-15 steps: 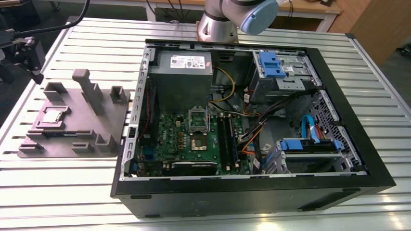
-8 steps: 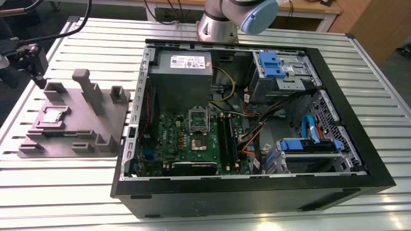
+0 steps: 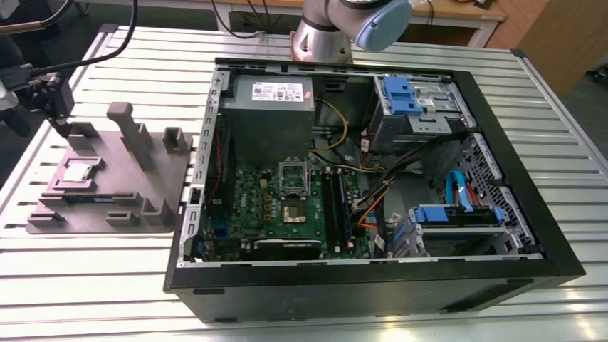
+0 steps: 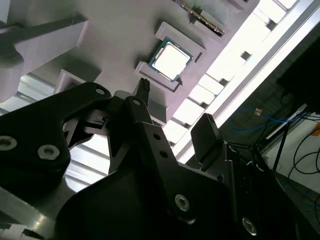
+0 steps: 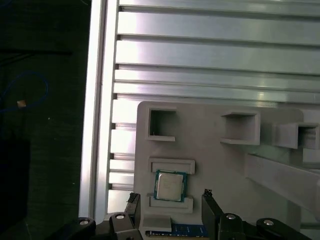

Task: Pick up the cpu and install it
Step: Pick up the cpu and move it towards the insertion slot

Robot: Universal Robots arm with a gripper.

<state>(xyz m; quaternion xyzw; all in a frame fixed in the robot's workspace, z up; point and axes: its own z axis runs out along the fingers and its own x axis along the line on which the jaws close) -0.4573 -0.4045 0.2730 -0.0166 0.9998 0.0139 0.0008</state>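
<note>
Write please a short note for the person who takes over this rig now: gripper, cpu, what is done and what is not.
Gripper: open, holds nothing. It is lined up over the cpu, one finger to each side in the first wrist view. No contact seen.
Cpu: lies flat in its recess in the grey holder, on the table, at the exterior view's left of the open case.
Done: gripper is in place at the cpu.
Not yet done: cpu not gripped, not lifted, not in the case.

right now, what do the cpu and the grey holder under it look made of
The cpu: silver-grey metal top, catching light brightly; its thin greenish rim looks like circuit board. The holder: matte grey, probably plastic, going by its dull even surface and blocky moulded pockets.
</note>
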